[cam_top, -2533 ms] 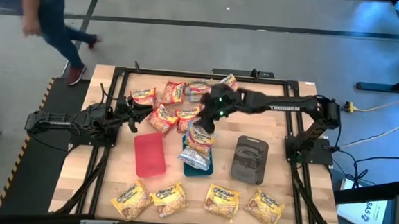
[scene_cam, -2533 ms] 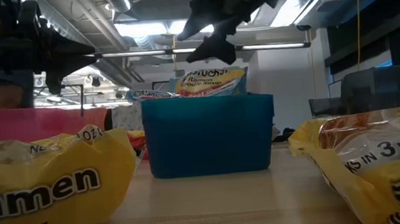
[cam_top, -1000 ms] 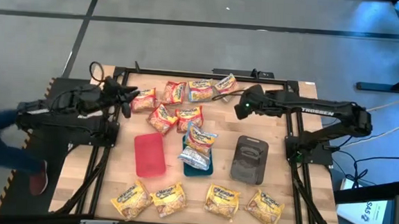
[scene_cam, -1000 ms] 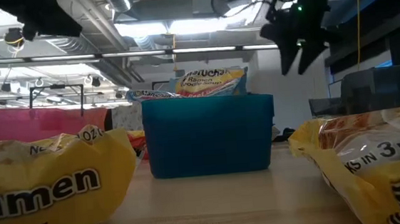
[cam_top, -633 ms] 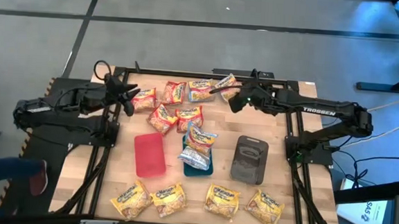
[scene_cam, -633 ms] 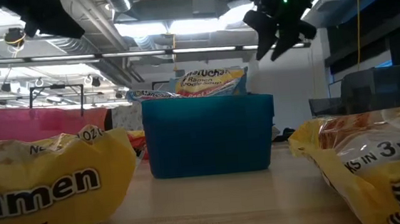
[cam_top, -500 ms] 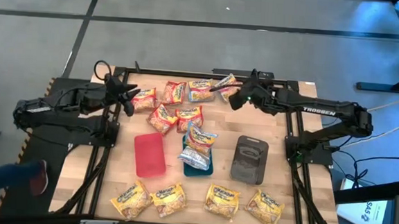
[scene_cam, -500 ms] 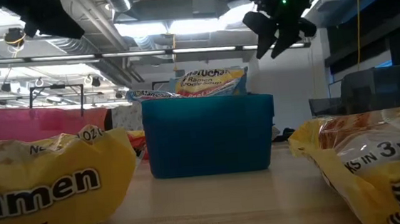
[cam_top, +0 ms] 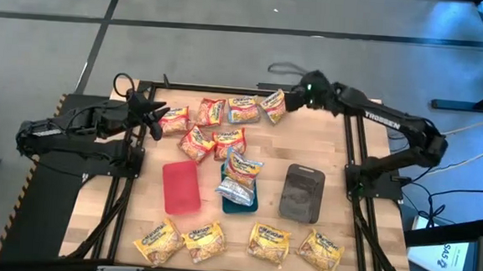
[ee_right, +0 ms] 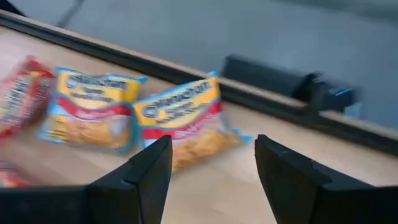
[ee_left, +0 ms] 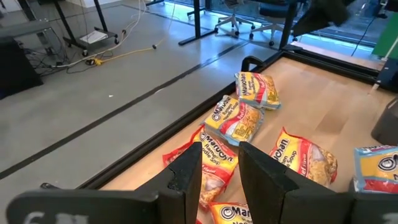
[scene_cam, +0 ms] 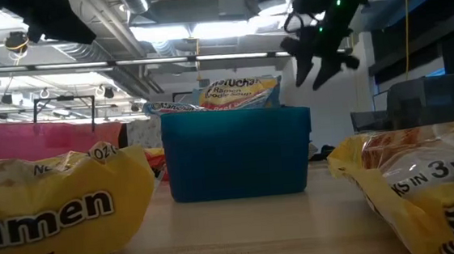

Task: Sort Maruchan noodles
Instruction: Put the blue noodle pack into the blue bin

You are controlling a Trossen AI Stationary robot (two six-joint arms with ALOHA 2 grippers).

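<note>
Barely begun, judging by the spread: only two or three noodles (cam_top: 238, 176) piled in the teal tray (cam_top: 241, 202), with the red tray (cam_top: 180, 187) and grey tray (cam_top: 303, 191) showing nothing inside. Left to sort: a cluster of red and blue-edged packets (cam_top: 213, 127) at the far edge of the desk (cam_top: 341, 158), and a row of four yellow packets (cam_top: 239, 243) along the near edge. Right gripper (cam_top: 297, 94) poised beside the end packet (cam_top: 274, 105) of the far cluster, fingers (ee_right: 146, 171) wide apart and holding nothing. Left gripper (cam_top: 153, 118) parked by the cluster's other end, fingers (ee_left: 186, 174) slightly apart, also holding nothing. Hard to count the teal tray's contents exactly, since the low view shows only two packet tops above its wall.
</note>
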